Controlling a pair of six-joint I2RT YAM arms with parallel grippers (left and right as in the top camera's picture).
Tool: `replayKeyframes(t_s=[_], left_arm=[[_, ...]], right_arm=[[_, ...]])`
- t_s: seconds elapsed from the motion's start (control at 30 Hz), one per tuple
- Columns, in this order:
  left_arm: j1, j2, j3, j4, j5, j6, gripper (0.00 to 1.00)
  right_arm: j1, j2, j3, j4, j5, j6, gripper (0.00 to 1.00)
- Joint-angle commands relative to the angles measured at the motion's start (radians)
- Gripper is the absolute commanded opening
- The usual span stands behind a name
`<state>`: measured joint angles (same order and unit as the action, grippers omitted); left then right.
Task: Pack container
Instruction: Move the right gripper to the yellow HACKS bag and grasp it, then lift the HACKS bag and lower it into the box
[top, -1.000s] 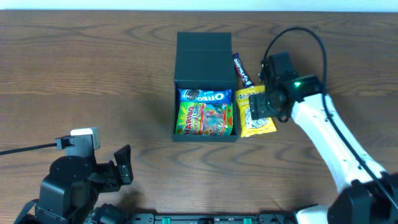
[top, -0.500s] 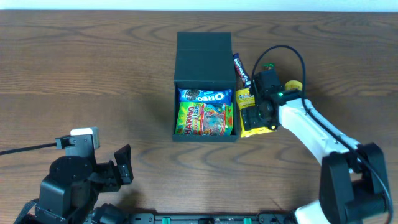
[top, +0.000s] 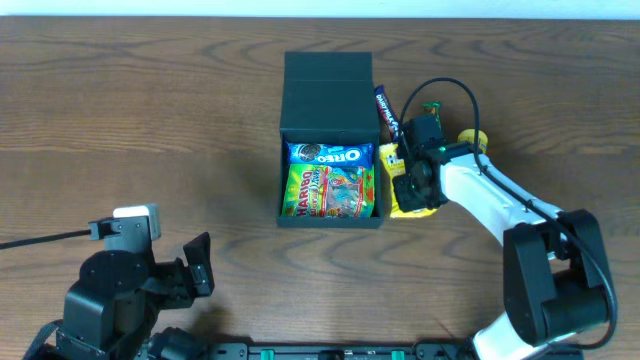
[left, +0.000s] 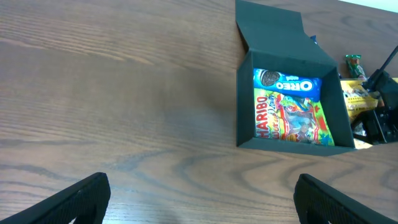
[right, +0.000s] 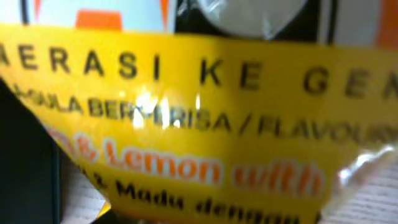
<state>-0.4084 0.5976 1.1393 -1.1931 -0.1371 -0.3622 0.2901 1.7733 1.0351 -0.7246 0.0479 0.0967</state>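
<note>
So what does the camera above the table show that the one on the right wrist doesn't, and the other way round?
Only the overhead view: the open black container holding an Oreo packet and a Haribo packet, a dark snack bar beside it, the right hand low at the yellow packet, and the left hand open at the near left. Only the right wrist view: the packet's print up close, including the word "Lemon" in orange. Both: the yellow packet itself.
</note>
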Motion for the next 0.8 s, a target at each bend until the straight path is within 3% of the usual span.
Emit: replayKeyframes(t_s=[0.0,0.17,0.37,0.53,0.77], left_arm=[[0.004,-0.003,0.000,0.001,0.000,-0.001,0.95],[0.004,-0.003,0.000,0.001,0.000,-0.001,0.95],[0.004,-0.003,0.000,0.001,0.000,-0.001,0.95],[0.004,-0.003,0.000,0.001,0.000,-0.005,0.95],[0.004,-0.003,0.000,0.000,0.000,-0.012,0.96]], right_arm=[[-0.002,-0.011,0.020,-0.044,0.017,-0.001,0.33],[-0.002,-0.103,0.093,-0.156,0.034,0.003,0.24],[-0.001,-0.264,0.211,-0.288,-0.016,0.108,0.24],[0.026,-0.348,0.225,-0.286,-0.200,0.257,0.24],[0.199,-0.314,0.224,-0.200,-0.216,0.388,0.23]])
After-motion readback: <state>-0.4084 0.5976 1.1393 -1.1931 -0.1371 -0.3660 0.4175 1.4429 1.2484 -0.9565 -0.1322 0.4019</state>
